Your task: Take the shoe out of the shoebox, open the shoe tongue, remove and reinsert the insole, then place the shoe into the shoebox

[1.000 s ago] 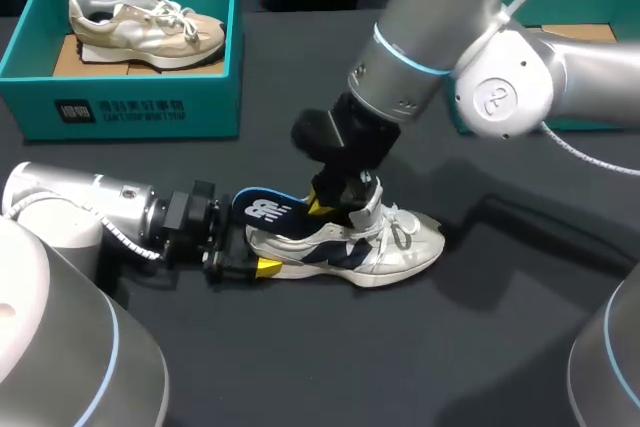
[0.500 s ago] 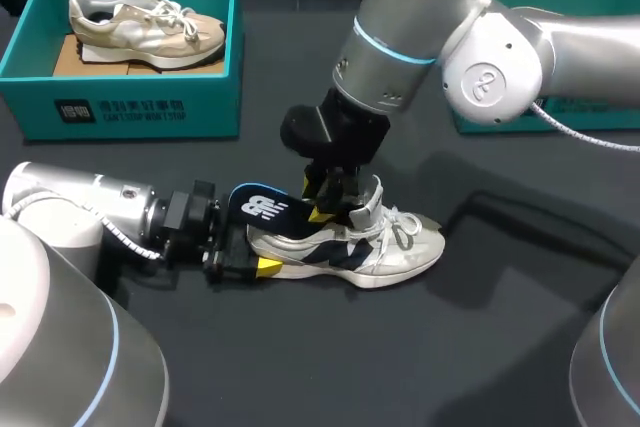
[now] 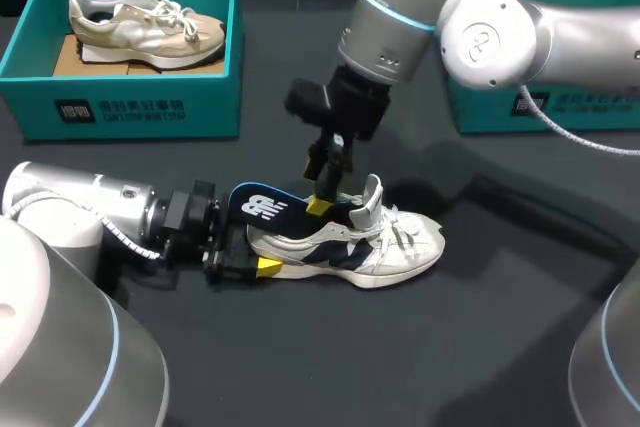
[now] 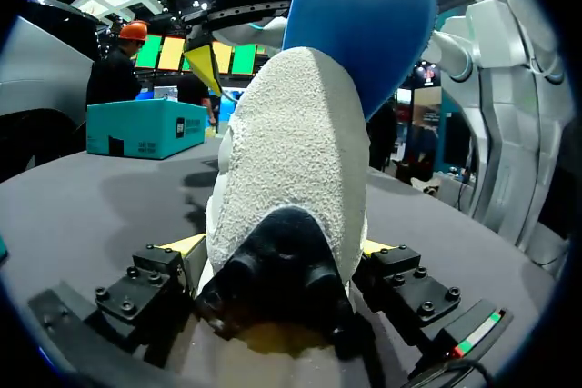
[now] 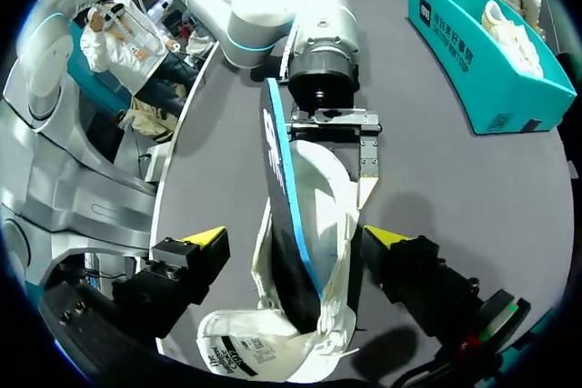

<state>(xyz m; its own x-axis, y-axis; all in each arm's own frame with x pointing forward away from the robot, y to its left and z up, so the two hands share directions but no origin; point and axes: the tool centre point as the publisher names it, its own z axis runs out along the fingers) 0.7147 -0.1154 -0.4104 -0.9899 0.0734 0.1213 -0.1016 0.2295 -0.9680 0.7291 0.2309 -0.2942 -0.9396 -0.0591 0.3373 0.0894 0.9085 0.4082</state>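
The white-and-navy shoe [image 3: 370, 247] is lying on its sole mid-table [image 3: 400, 367], outside both boxes. Its blue insole [image 3: 262, 207] is sticking out over the heel, half in, with a white logo printed on it. The left gripper [image 3: 255, 265] is clamping the heel from both sides. The right gripper [image 3: 322, 192] is hanging just above the shoe's opening, fingers spread wide and gripping nothing. Behind, a teal shoebox [image 3: 130, 107] is showing black lettering on its front wall and holding a beige shoe [image 3: 145, 25] (a second teal box [image 3: 560, 112] is standing off to the right).

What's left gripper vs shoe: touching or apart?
Touching. Left wrist view: both fingers of the left gripper press the shoe at its heel, one each side.
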